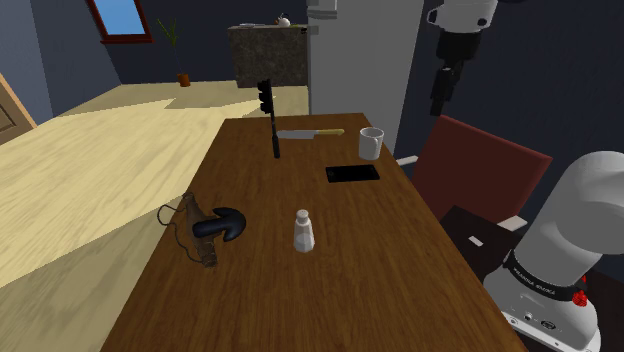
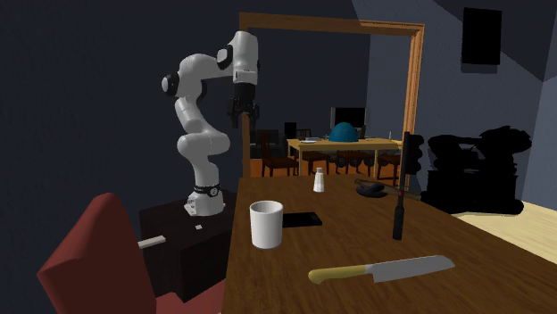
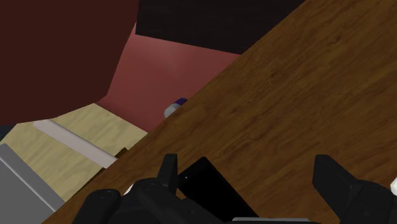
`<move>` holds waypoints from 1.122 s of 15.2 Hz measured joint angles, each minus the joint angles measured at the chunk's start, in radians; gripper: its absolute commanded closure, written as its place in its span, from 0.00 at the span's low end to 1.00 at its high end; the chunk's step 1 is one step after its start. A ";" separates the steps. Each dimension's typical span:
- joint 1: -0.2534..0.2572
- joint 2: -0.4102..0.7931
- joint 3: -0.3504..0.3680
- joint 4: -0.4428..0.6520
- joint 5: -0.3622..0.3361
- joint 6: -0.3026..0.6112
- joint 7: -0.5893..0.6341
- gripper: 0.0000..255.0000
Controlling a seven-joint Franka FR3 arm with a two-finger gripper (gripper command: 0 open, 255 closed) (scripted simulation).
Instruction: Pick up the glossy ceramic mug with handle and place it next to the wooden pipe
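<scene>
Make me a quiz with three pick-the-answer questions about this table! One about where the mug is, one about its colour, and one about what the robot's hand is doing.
1. Where does the mug stand?
A) on the table, close to the knife
B) in a sink
C) on a shelf

2. What colour is the mug?
A) green
B) white
C) yellow

3. What is the gripper doing?
A) it is shut on the mug
B) it is shut on the knife
C) it is open and holds nothing

Answers:
1 A: the shoulder view shows the mug upright on the tabletop, by the knife's handle end.
2 B: it is drawn plain white in both outside views.
3 C: the gripper hangs high above the table, and in the wrist view its fingers stand apart, clasping nothing.
</scene>
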 measured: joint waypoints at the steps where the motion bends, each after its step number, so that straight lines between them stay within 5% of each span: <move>1: 0.000 0.000 0.000 0.000 0.000 0.000 0.000 0.00; 11: -0.030 0.292 -0.120 0.067 -0.021 0.211 -0.111 0.00; 17: -0.036 0.542 -0.186 0.201 0.012 0.314 -0.192 0.00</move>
